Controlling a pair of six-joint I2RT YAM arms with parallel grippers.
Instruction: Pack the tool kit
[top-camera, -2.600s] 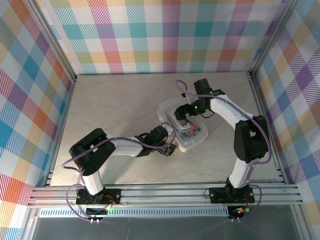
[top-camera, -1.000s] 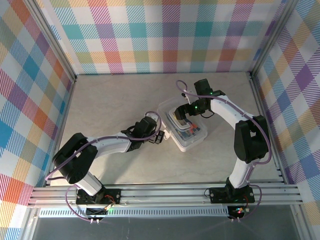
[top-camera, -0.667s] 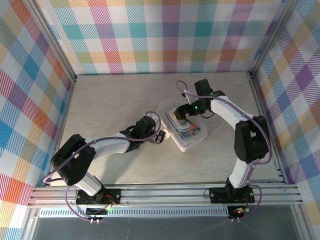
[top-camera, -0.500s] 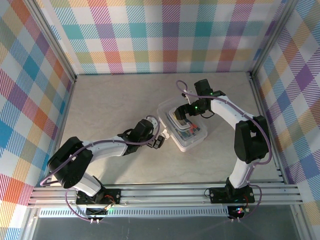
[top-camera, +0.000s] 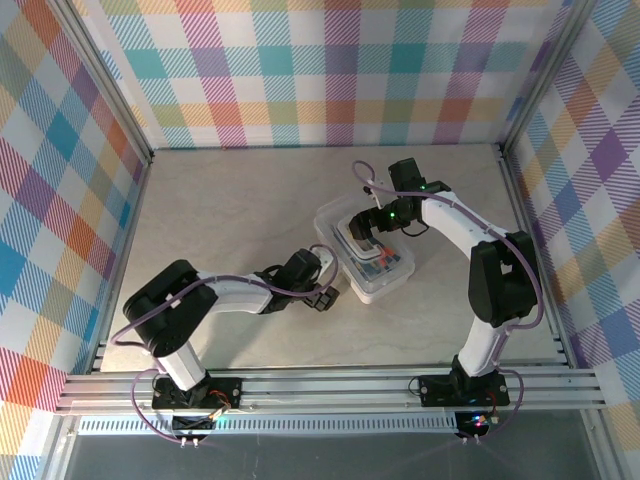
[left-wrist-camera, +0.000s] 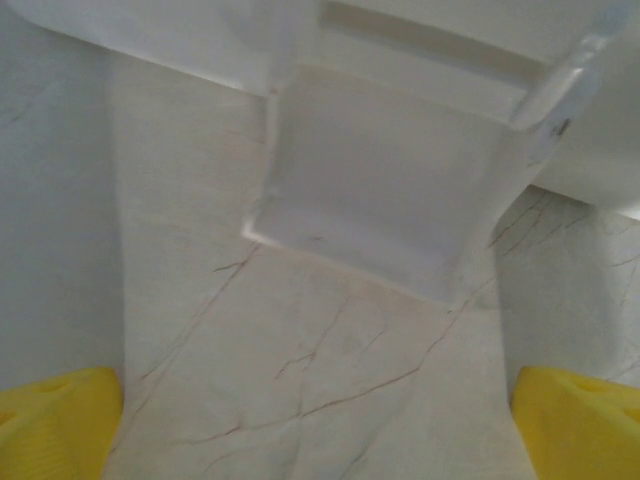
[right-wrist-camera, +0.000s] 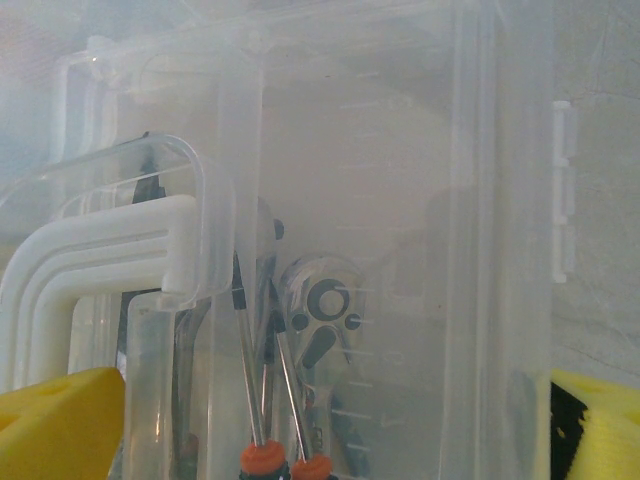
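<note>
The tool kit box (top-camera: 383, 282) sits mid-table with screwdrivers (right-wrist-camera: 258, 458) inside, the right gripper (top-camera: 366, 232) spread wide over its lid, likely steadying it, while the left gripper (top-camera: 325, 297), wide open and empty, faces its white tab (left-wrist-camera: 385, 190), probably to latch it

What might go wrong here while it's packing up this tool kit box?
The left hand, open, sits right at the latch tab of the box; a push there may slide the box rather than snap the tab. The right hand, also open, is over the lid, so it probably steadies little. Screwdrivers lie close beneath the lid and might keep it from seating.
</note>
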